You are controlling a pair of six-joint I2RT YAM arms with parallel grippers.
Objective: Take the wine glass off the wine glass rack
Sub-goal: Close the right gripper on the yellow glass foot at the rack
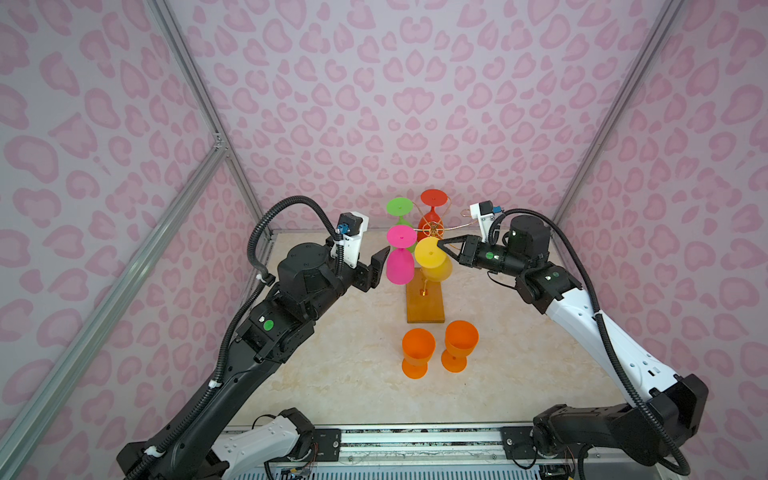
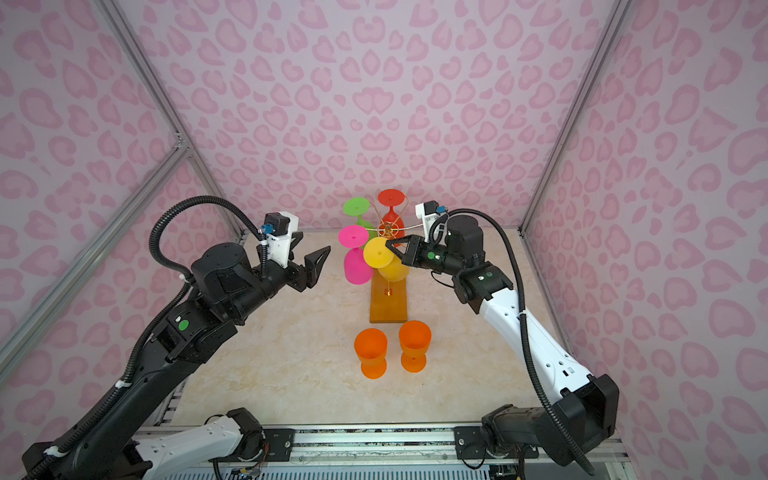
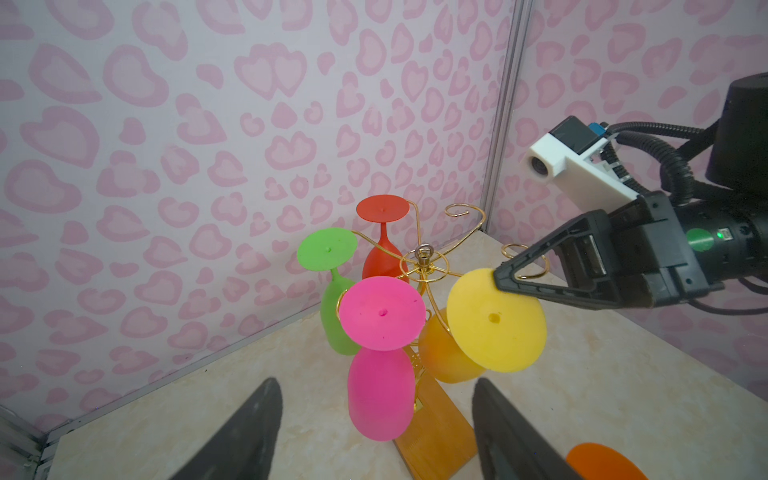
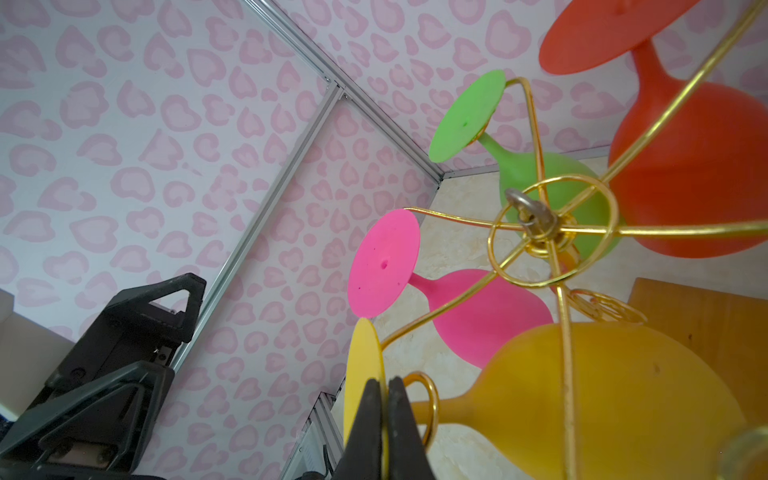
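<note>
The wine glass rack (image 1: 424,307) (image 2: 388,307) is a gold wire stand on an amber wooden base, and its hub (image 3: 423,257) (image 4: 536,224) carries curled arms. A yellow wine glass (image 1: 430,253) (image 2: 378,253) (image 3: 496,320) (image 4: 602,395) hangs upside down from one arm, stem still in the wire loop. My right gripper (image 1: 439,242) (image 2: 388,244) (image 3: 498,278) (image 4: 385,384) is shut on the edge of its foot disc. My left gripper (image 1: 380,259) (image 2: 316,249) (image 3: 376,386) stands open just left of the hanging pink glass (image 1: 400,266) (image 3: 380,395), touching nothing.
A green glass (image 1: 399,206) and a red glass (image 1: 433,198) hang at the rack's far side. Two orange glasses (image 1: 417,349) (image 1: 460,340) stand upright on the marble table in front of the base. Pink patterned walls close in behind and at both sides.
</note>
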